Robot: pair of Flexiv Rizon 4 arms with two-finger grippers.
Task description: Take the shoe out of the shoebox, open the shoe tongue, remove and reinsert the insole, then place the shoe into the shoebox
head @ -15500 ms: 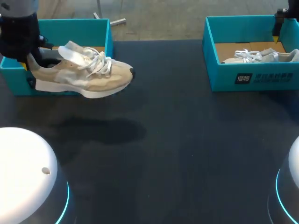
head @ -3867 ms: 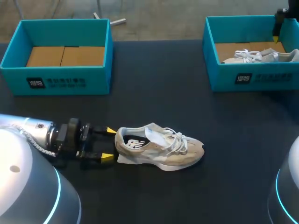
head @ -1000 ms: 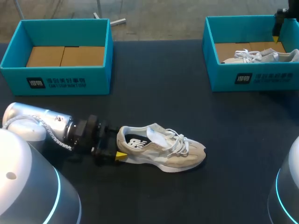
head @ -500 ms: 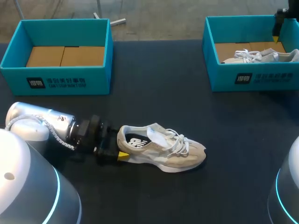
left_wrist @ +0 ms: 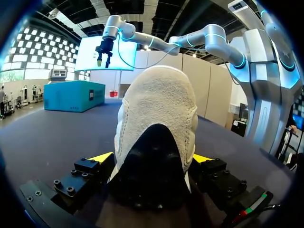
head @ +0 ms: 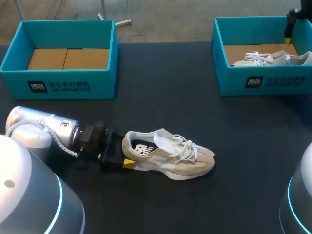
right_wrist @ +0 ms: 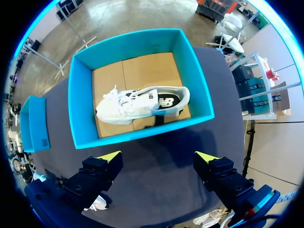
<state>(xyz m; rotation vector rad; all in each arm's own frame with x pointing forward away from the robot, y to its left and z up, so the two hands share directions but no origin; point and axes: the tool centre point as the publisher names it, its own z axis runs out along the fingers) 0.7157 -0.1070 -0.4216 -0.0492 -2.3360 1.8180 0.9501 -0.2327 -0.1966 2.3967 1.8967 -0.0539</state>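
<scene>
At the left, the left shoebox (head: pixel 58 87) stands at the far side of the table (head: pixel 195 204). In front of it, well apart, our left gripper (head: pixel 123 152) lies low over the table. Its yellow-tipped fingers are open around the heel of the beige shoe (head: pixel 168 156), which sits upright on its sole, toe pointing right. A few seconds ago this claw waited open just behind the heel. It has since slid forward around it, barely shifting in the last second. We judge the shoe is not yet braced for opening the tongue, with the insole (head: pixel 141 147) not yet pulled. At far right, our right gripper (right_wrist: pixel 157 156) hangs open above the right shoebox (right_wrist: pixel 142 133), which holds a second shoe (right_wrist: pixel 142 104).
</scene>
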